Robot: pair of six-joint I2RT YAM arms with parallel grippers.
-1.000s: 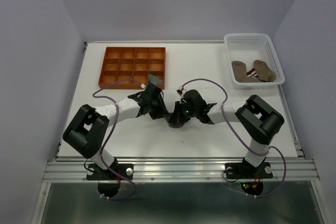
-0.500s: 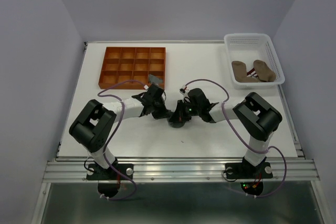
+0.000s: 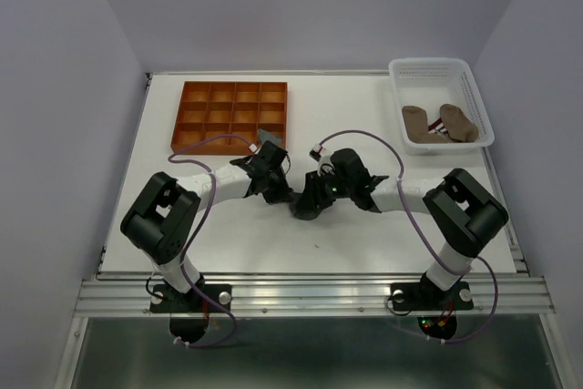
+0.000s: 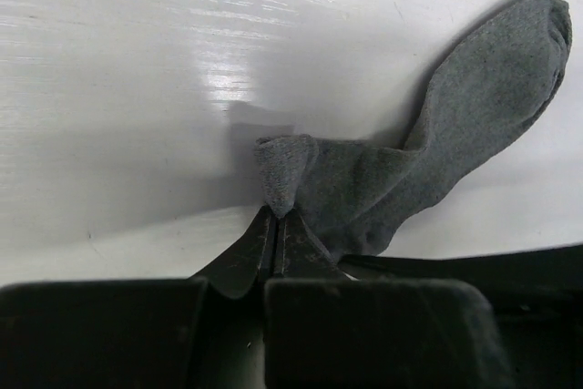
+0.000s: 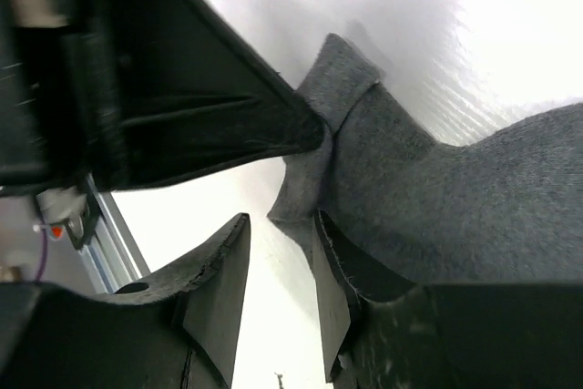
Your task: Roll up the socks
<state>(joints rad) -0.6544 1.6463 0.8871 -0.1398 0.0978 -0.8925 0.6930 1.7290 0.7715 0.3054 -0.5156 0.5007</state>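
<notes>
A grey sock (image 4: 437, 152) lies flat on the white table, its toe end reaching away to the upper right in the left wrist view. My left gripper (image 4: 276, 214) is shut on a pinched fold of its near edge. The right gripper (image 5: 281, 225) stands open right beside that pinch, and the sock's edge (image 5: 401, 189) lies behind its right finger (image 5: 332, 289) with nothing clamped between the jaws. From above, the left gripper (image 3: 286, 194) and the right gripper (image 3: 308, 203) meet at mid-table and hide the sock. Two tan-brown socks (image 3: 441, 124) lie in the basket.
A white plastic basket (image 3: 428, 67) stands at the back right. An orange tray (image 3: 209, 107) of square compartments sits at the back left, with a grey bundle (image 3: 270, 137) in its near right corner compartment. Purple cables arch over both arms.
The left gripper closed on the grey sock's edge. The right gripper, shut before, has opened and let go of the sock; its arm shifted slightly right.
</notes>
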